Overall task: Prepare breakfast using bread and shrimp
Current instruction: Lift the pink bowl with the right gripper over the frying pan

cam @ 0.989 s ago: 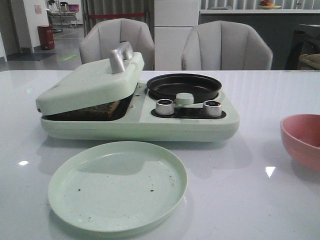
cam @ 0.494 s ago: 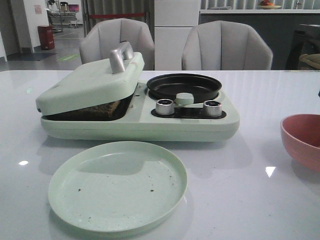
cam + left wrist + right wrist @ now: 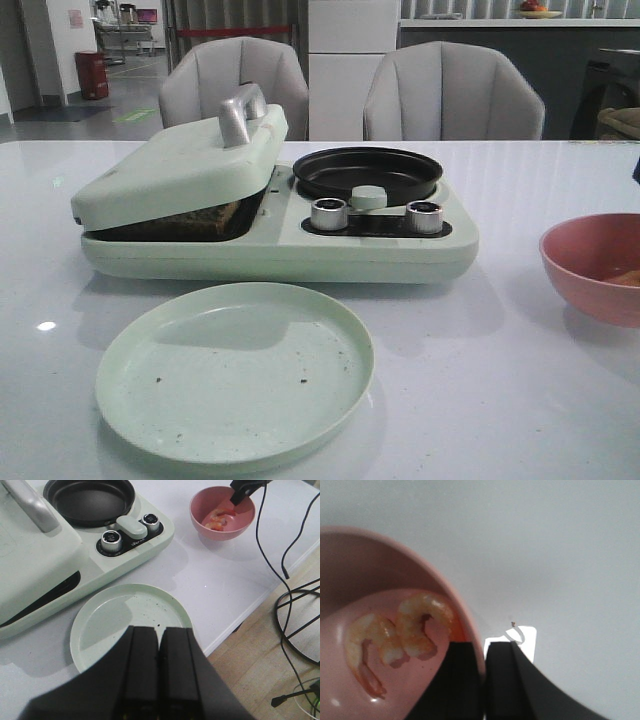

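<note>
Item count, all views combined:

- Breakfast cooker: one, with one hinged lid, one round black pan and two metal knobs.
- Green plate: one.
- Pink bowl: one.
- Shrimp: two in the bowl.
- Bread: one toasted edge visible under the lid; slice count cannot be determined.
- Chairs: two.

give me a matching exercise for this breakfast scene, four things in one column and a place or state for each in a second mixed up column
Things:
1. shrimp
2. green plate
3. bread
4. black pan

Places or states:
A. under the tilted lid of the cooker
B. in the pink bowl
C. on the table in front of the cooker, only crumbs on it
D. set in the cooker's top, behind the two knobs

Pairs: 1-B, 2-C, 3-A, 4-D
</note>
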